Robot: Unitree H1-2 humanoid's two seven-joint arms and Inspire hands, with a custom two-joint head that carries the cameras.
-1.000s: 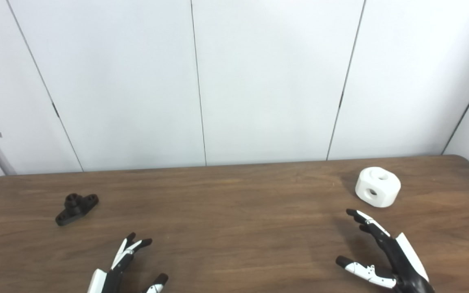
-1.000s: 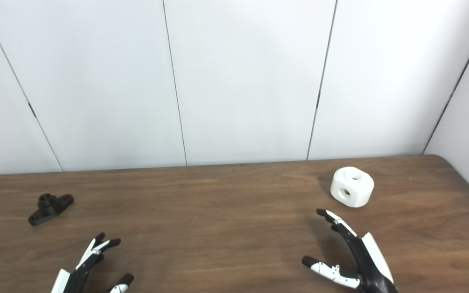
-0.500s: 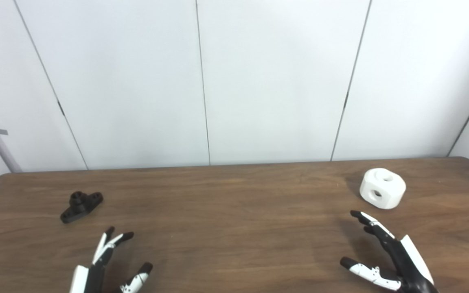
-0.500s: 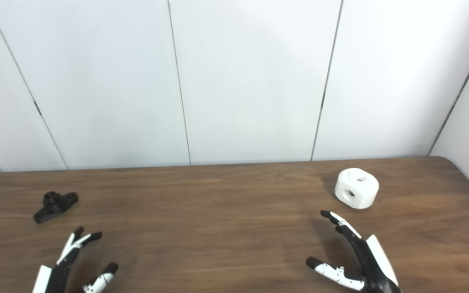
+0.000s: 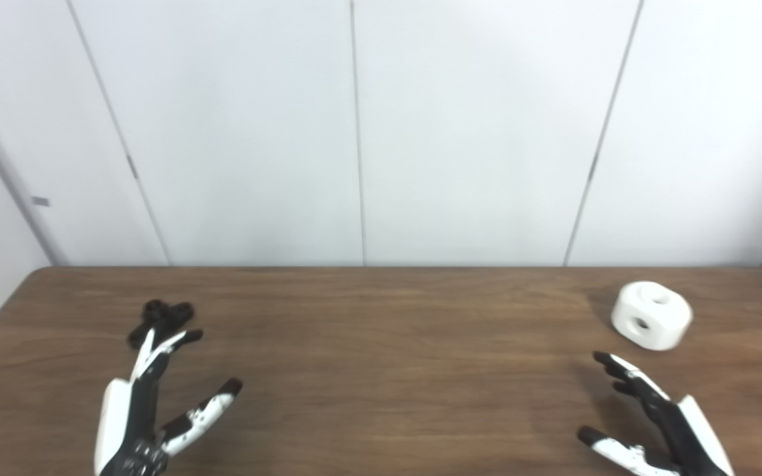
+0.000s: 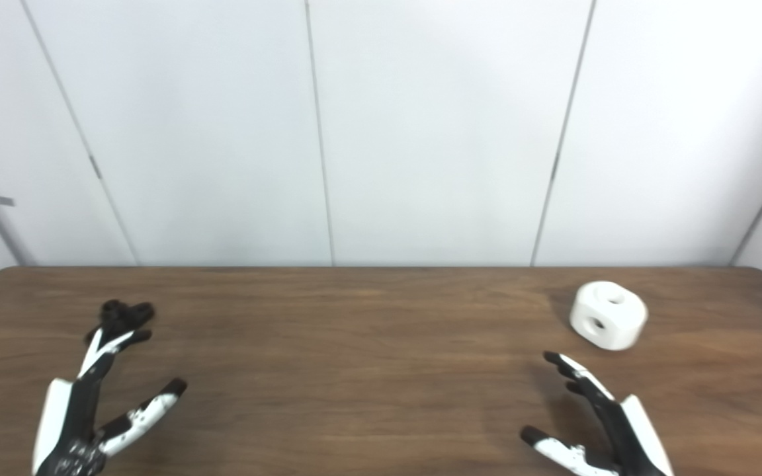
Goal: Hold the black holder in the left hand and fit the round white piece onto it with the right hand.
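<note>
Small black flanged holder (image 5: pixel 159 318) on brown wooden counter (image 5: pixel 381 370), far left, just past spread, empty left hand (image 5: pixel 146 410). Round white holed piece (image 5: pixel 651 324) beyond splayed, empty right hand (image 5: pixel 659 423). Risk: nudging instead of gripping.

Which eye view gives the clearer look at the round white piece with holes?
The right eye view: the round white plastic piece sits well inside the picture, its top and side holes showing. The left eye view shows the same piece nearer the right edge, equally unobstructed.
</note>
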